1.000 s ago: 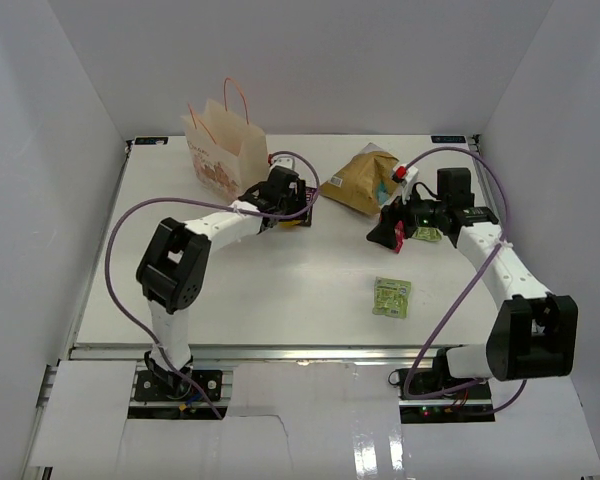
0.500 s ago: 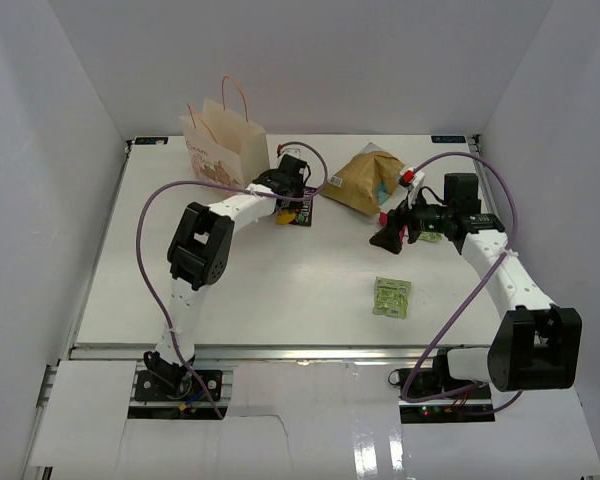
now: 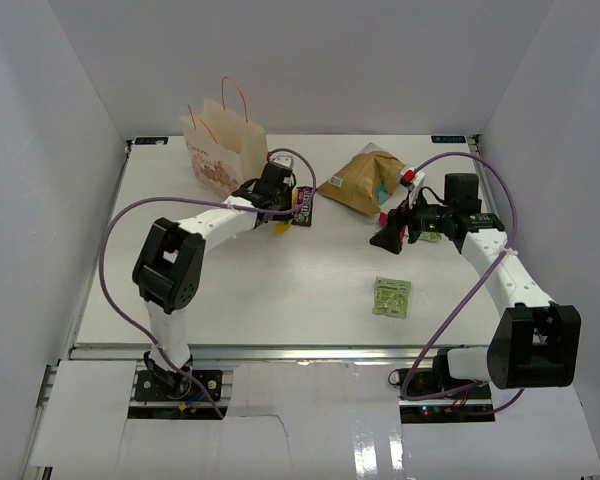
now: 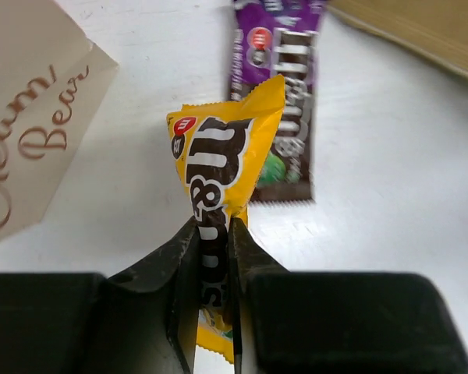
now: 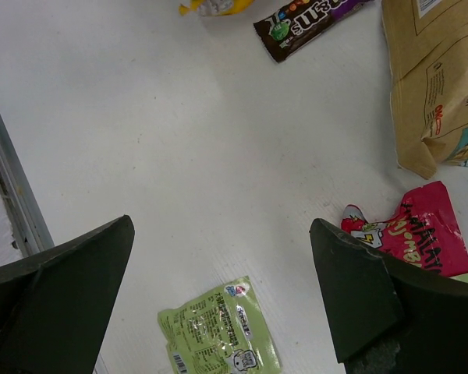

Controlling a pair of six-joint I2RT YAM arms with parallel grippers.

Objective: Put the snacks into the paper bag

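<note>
**Clerk:** When the overhead view was entered, where did item one, the paper bag [image 3: 225, 150], stand?

**Keeper:** Upper left of the table [image 3: 280, 290], upright, handles up. Its script showed at the left edge of the left wrist view.

**Clerk:** Item two, the left gripper [image 4: 214, 234]?

**Keeper:** Just right of the paper bag, above centre in the overhead view. Its jaws were pressed onto the yellow packet [image 4: 222, 156], which stuck out past the fingertips as a crumpled point. Whether the packet was clear of the table could not be told.

**Clerk:** Item three?

**Keeper:** Brown packet [image 4: 277, 101], flat on the table just beyond the yellow one, at top centre of the left wrist view. Not gripped.

**Clerk:** Item four?

**Keeper:** Chip bag [image 3: 360, 185], lying flat, upper centre-right overhead. One corner showed at the top right of the left wrist view.

**Clerk:** Item five, the right gripper [image 5: 222, 226]?

**Keeper:** Right of centre overhead, fingers spread wide, nothing between them. It was over bare table.

**Clerk:** Remaining stock?

**Keeper:** Red packet [image 5: 413, 234], at the right of the right wrist view, beside the right finger and below the chip bag. Green packet [image 3: 391, 297], alone on the table at lower centre-right overhead, well apart from the rest.
</note>
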